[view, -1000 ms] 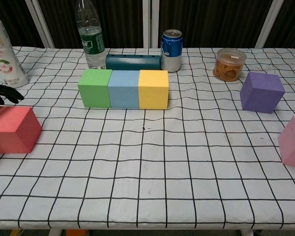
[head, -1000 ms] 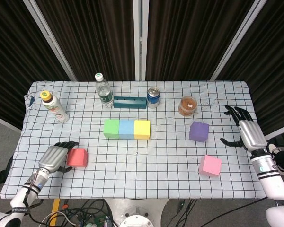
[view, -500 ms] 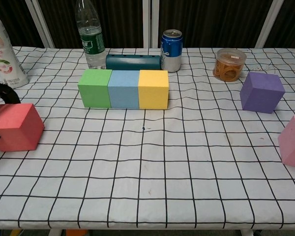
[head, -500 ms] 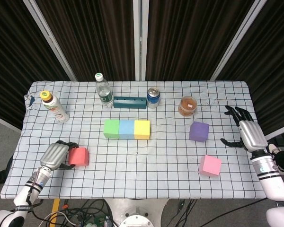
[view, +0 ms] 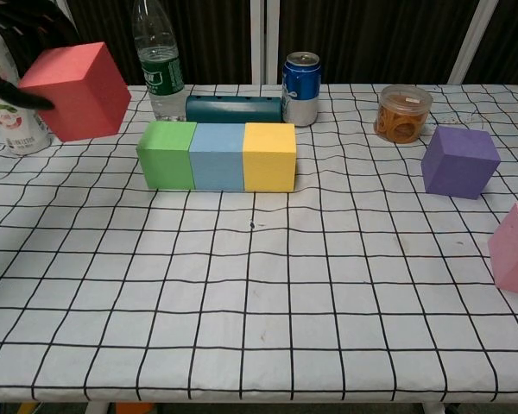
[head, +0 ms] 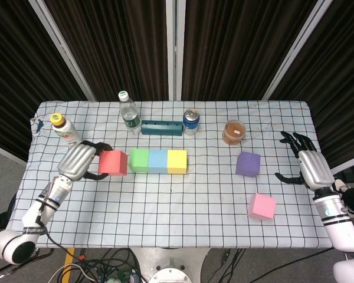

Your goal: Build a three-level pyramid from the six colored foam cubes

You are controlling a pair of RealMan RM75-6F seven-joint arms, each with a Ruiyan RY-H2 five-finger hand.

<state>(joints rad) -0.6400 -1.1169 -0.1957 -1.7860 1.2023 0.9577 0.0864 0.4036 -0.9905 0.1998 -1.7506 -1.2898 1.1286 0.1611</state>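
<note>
Gripping the red cube (head: 112,163), the left robot hand (head: 78,161) holds it clear of the table (head: 183,206), with dark fingers wrapped around the cube's far and near sides. From the chest view the red cube (view: 76,90) hangs tilted in the air, up and to the left of the green cube (view: 167,154); from the head view it sits just left of the green cube (head: 139,160), though whether the two touch cannot be told.

On the table, the green cube, the blue cube (head: 158,160) and the yellow cube (head: 177,161) stand side by side in one row, faces touching. The purple cube (head: 248,164) rests on its own well to the right of that row, and the pink cube (head: 262,206) lies nearer the front edge, apart from the purple one.

At the table's right edge the right robot hand (head: 305,164) holds nothing, its fingers spread apart, near the purple cube but not touching it.

Along the back stand a clear water bottle (head: 128,112), a teal holder (head: 162,127), a blue can (head: 191,121) and a small jar (head: 233,131); a yellow-capped bottle (head: 66,132) stands at the left, behind the left robot hand.
</note>
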